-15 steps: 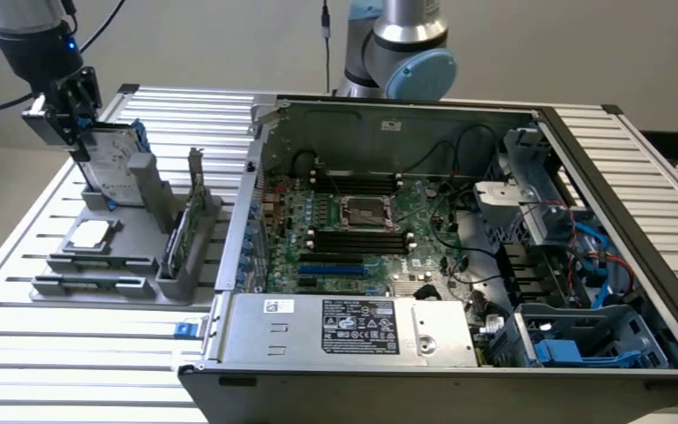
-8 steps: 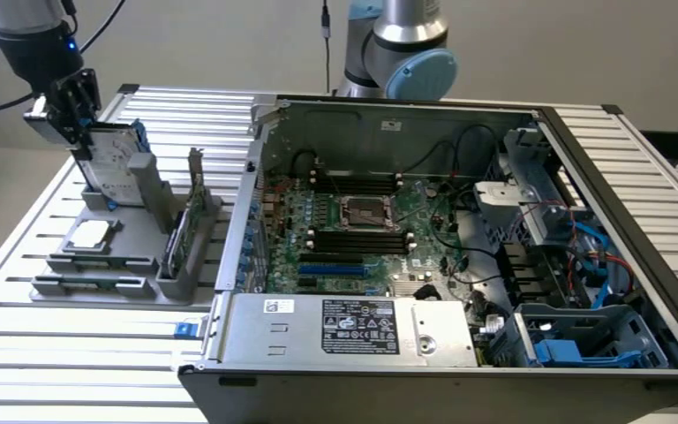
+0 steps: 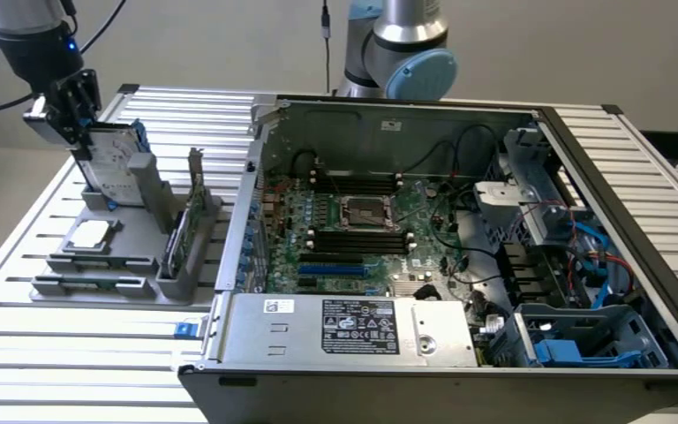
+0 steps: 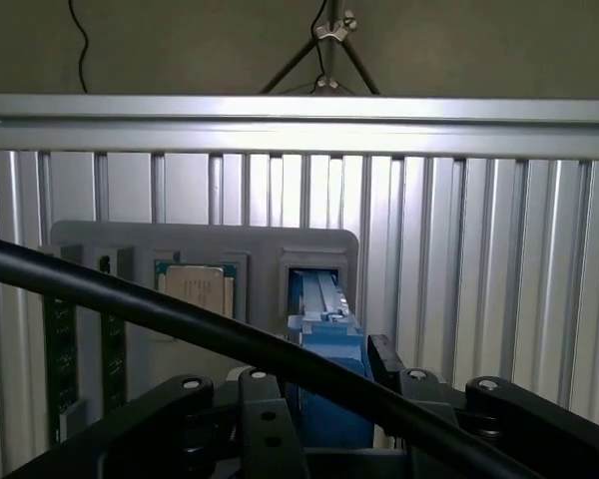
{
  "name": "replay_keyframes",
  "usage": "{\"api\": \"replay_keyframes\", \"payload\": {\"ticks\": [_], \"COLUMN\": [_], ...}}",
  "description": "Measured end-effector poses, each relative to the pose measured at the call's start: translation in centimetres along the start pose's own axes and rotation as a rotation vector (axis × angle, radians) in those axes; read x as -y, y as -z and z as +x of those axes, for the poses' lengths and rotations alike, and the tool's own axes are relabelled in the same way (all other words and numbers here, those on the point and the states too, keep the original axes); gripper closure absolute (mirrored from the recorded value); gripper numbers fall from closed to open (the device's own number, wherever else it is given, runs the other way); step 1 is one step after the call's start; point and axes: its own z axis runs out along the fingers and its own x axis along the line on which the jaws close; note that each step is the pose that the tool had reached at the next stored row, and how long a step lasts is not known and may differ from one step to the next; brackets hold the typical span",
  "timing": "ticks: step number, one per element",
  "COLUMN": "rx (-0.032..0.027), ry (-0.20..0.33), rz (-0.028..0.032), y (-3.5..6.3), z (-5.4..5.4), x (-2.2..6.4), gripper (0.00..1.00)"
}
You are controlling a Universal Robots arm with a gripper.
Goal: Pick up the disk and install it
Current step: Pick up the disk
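Slatted aluminium table [image 3: 80, 380] bearing a grey parts holder [image 3: 92, 284] and an open computer case [image 3: 433, 108], shown from the exterior view and the wrist view.

The disk [image 3: 113, 168] stands upright on edge in a slot at the far end of the parts holder, at about ten o'clock in the exterior view. Its white label is visible and blue carrier rails frame its edges. The gripper [image 3: 84, 134] sits at the disk's eleven o'clock and straddles its top edge. In the wrist view the disk [image 4: 324, 329] appears edge-on as a blue strip running into the gripper [image 4: 329, 384]. Whether the gripper has closed on the disk or stands just clear of it cannot be told.

At about six o'clock from the disk in the exterior view, a square silver CPU chip [image 3: 89, 234] lies flat on the holder. At about four o'clock a thin green circuit card [image 3: 181, 231] stands on edge in its own slot.

The computer case lies at three o'clock from the holder and exposes the motherboard [image 3: 351, 234]. A silver power supply [image 3: 351, 325] sits at the board's six o'clock, and a blue drive bay [image 3: 575, 349] occupies the case's five o'clock corner. An arm joint [image 3: 422, 72] with a pale blue cap stands at the case's twelve o'clock.

A black cable [image 4: 130, 299] crosses the wrist view in front of the holder.
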Motion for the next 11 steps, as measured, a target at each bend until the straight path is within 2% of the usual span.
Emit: {"api": "replay_keyframes", "payload": {"ticks": [11], "rx": [0.0], "ry": [-0.016], "rz": [-0.006], "y": [-0.1], "z": [-0.01], "x": [0.0], "gripper": [0.55]}}
